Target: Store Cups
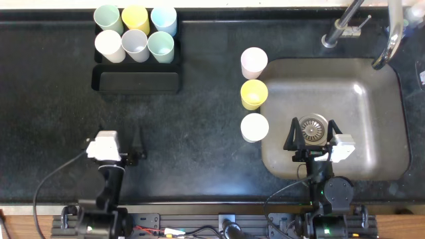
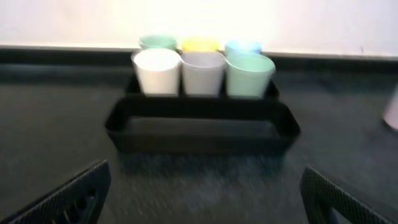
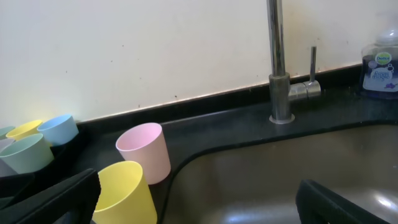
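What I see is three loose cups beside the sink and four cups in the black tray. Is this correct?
Not fully. The top view shows six cups in the black tray, not four. The three loose cups beside the sink are right.

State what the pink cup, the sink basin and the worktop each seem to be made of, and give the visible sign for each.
Pink cup: probably plastic, matt; even pastel colour, thin rim, no glare.
Sink basin: likely stainless steel, brushed; grey sheen with soft reflections.
Worktop: dark speckled stone or stone-look laminate, slightly glossy; cannot tell which.
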You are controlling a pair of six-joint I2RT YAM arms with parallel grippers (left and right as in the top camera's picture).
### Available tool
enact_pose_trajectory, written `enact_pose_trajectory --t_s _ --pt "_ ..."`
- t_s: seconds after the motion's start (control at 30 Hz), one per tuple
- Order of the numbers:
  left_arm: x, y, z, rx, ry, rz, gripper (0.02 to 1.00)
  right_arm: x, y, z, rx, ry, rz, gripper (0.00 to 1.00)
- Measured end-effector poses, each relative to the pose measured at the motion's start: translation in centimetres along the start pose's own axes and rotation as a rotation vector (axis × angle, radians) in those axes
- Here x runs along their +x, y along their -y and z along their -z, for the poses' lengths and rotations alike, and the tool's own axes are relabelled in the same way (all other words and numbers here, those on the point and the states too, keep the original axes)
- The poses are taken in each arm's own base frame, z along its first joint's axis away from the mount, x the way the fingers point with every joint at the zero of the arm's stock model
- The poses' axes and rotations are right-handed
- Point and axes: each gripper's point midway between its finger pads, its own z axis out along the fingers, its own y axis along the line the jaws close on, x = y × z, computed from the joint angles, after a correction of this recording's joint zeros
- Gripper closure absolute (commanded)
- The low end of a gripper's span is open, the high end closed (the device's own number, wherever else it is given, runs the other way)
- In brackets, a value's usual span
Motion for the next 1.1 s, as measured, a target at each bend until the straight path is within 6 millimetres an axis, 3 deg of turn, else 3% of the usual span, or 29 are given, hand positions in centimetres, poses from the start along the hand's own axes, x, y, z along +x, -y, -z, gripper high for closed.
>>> enact_pose_trajectory --t_s 0.1,0.2,0.3,0.37,0.47,0.53,0.6,0.67,0.77,0.83,0.9,0.97,1.1 --pt "-2.5 2.1 -0.8 0.111 -0.089 0.007 0.02 0.0 0.0 0.0 0.0 0.0 0.0 0.005" --pt "-9.6 4.9 -3.1 0.256 -0.11 0.015 0.02 -0.1 0.0 0.0 -0.001 0.002 0.001 0.007" --pt "-18.1 8.1 -7.2 0.421 -0.138 0.024 0.02 0.0 0.0 0.0 -0.001 0.002 0.0 0.003" --pt "-22.1 10.6 -10.6 0.504 -0.193 0.027 0.02 -0.1 0.0 0.0 -0.001 0.003 0.0 0.005" --pt "-25.6 15.8 -16.5 0.587 -0.278 0.011 0.02 -0.1 0.0 0.0 -0.001 0.003 0.0 0.003" --pt "-25.3 19.9 -19.9 0.603 -0.358 0.003 0.02 -0.1 0.0 0.0 -0.001 0.003 0.0 0.005" --pt "-23.2 24.3 -22.7 0.591 -0.452 0.007 0.02 0.0 0.0 0.0 -0.001 0.002 0.0 0.005" --pt "-19.1 28.2 -24.1 0.564 -0.565 0.012 0.02 -0.1 0.0 0.0 -0.001 0.003 0.0 0.003" --pt "-12.2 31.6 -24.1 0.501 -0.754 0.017 0.02 0.0 0.0 0.0 -0.001 0.002 0.0 0.003" --pt "-8.0 32.6 -23.4 0.44 -0.873 0.024 0.02 0.0 0.0 0.0 -0.001 0.002 0.0 0.003" --pt "-5.6 32.4 -22.9 0.373 -0.952 0.049 0.02 0.0 0.0 0.0 -0.001 0.002 0.0 0.003" --pt "-4.5 32.0 -23.2 0.312 -0.98 0.09 0.02 -0.1 0.0 0.0 -0.001 0.003 0.0 0.005" --pt "-4.7 30.8 -24.3 0.244 -0.972 0.166 0.02 0.0 0.0 0.0 -0.001 0.002 0.0 0.003"
